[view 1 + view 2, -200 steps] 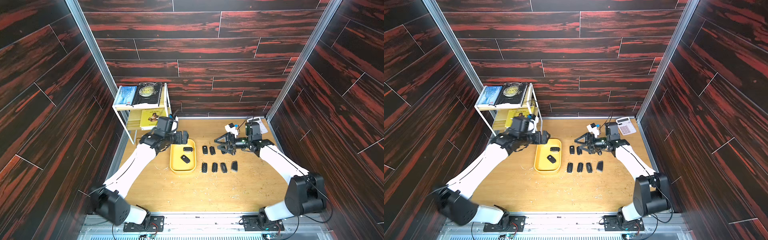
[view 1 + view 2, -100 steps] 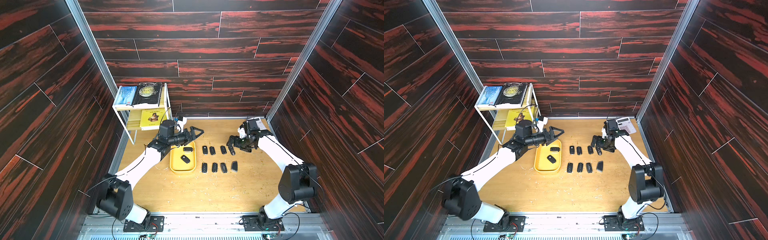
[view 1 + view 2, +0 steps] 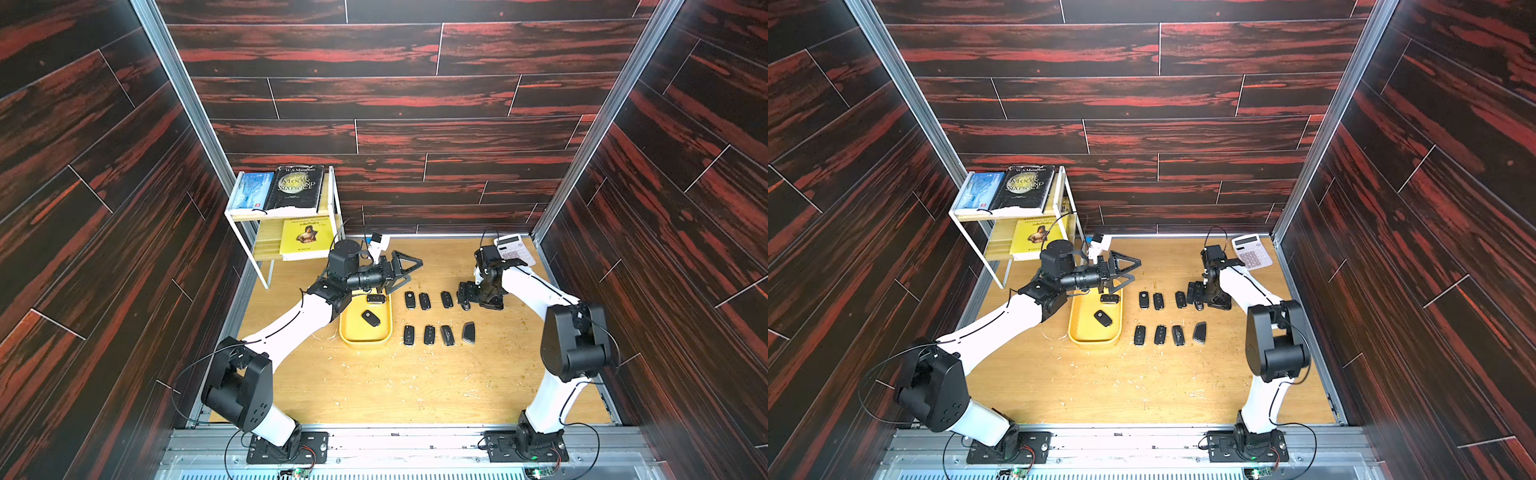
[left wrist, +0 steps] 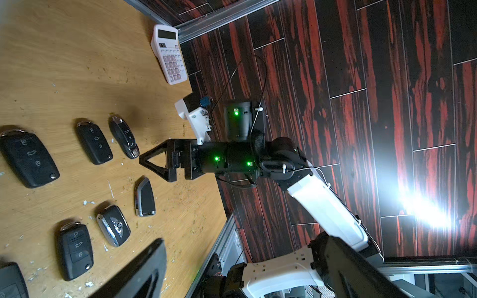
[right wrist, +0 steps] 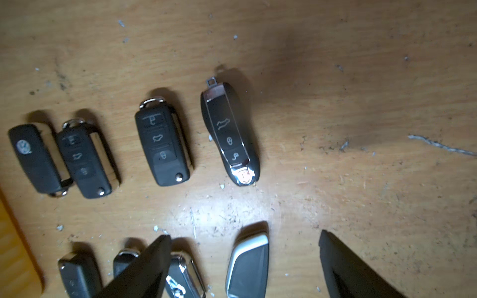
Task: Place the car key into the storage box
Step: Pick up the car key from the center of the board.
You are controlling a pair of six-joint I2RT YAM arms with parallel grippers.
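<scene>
Both arms have moved in the last second. Right arm: it was stretched flat toward frame centre and is now folded back and tipped down. The right gripper (image 5: 244, 234) hangs over the worktop (image 3: 374, 386) just right of centre in both top views, at the right end of the key rows. Its jaws are wide with nothing between them. From its wrist camera the fingertips point into the gap between the chrome-tipped key (image 5: 229, 134), last in the far row, and the silver-edged key (image 5: 247, 265), last in the near row. Both lie flat and untouched. I can't tell which is the pick; the tips ride low over the worktop. Left arm: it has swung out from beside the shelf rack (image 3: 282, 216) to lie across the far end of the storage box (image 3: 365, 342). The left gripper (image 3: 415, 271) is wide, empty and pointing frame right. The box sits centre frame, left of the rows, with two keys (image 3: 370, 318) inside as before; no key has shifted. My read: the right arm is lining up the next pick. The left arm crowds the carry path into the box, so I'd watch that.
</scene>
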